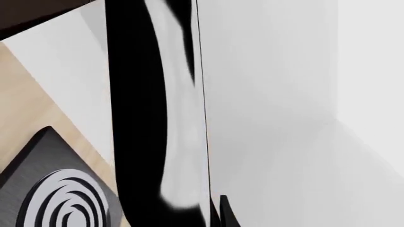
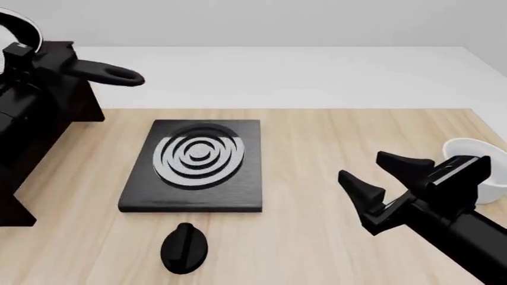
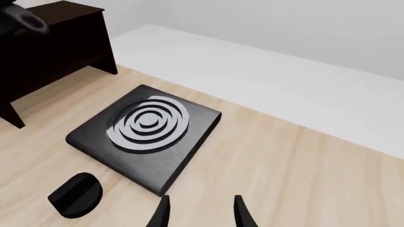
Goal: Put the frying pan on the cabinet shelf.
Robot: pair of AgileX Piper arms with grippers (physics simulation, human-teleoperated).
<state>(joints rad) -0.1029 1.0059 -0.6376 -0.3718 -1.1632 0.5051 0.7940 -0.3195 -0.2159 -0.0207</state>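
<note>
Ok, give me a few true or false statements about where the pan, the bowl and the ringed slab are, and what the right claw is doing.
1. The small round black frying pan lies on the flat black slab with silver rings. False: the slab is bare, and the pan is up by the large dark brown wooden cabinet at far left.
2. The right claw is open and holds nothing. True.
3. The round white bowl sits on the slab. False: it stands on the light wooden table at far right, apart from the slab.
4. The pan's long handle points right, towards the slab's side. True.
</note>
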